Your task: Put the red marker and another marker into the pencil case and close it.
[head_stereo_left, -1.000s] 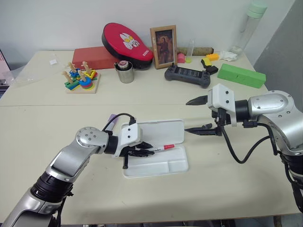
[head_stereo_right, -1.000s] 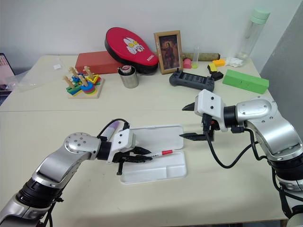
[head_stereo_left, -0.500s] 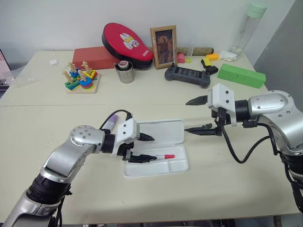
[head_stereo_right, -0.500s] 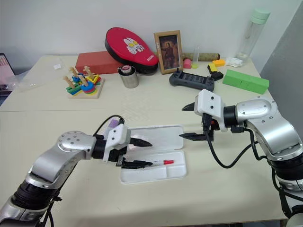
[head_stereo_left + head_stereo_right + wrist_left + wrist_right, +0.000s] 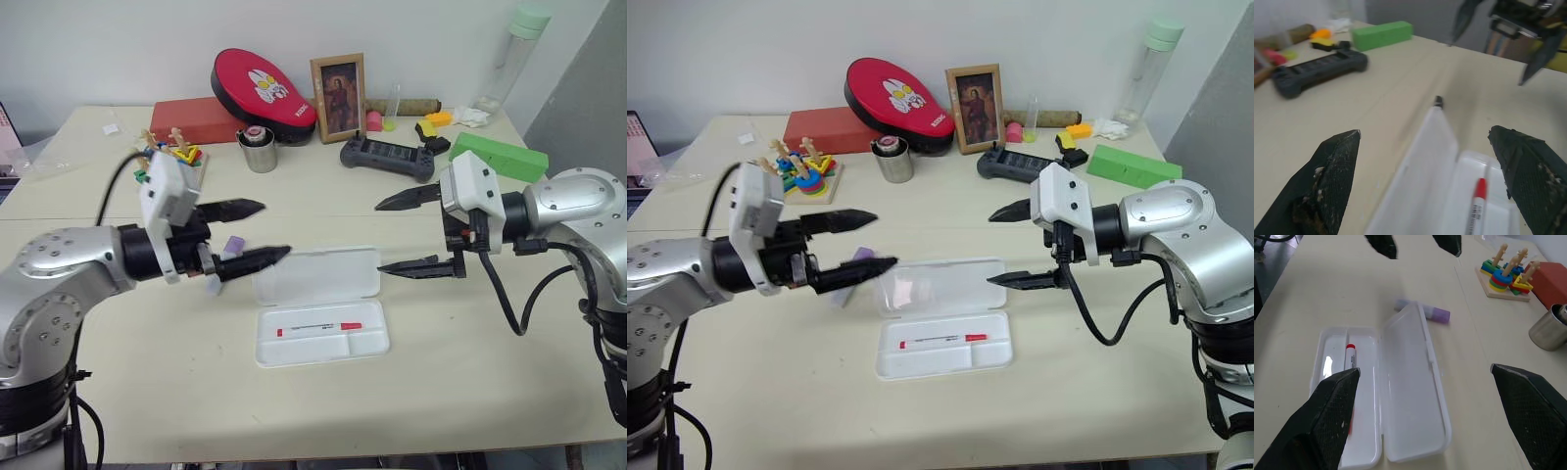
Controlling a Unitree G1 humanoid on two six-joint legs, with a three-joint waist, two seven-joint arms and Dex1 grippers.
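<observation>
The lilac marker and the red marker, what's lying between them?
The pencil case's open lid lies between the lilac marker and the red marker, which rests in the tray; the right wrist view shows it.

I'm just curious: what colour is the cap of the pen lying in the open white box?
Red; the red marker shows best in the right wrist view.

A plain test room with a bare white wall (image 5: pixel 127 49). Mixed props crowd the back of the cream surface (image 5: pixel 118 392): a stacking toy (image 5: pixel 168 164), framed picture (image 5: pixel 339 96), game controller (image 5: pixel 388 157).
</observation>
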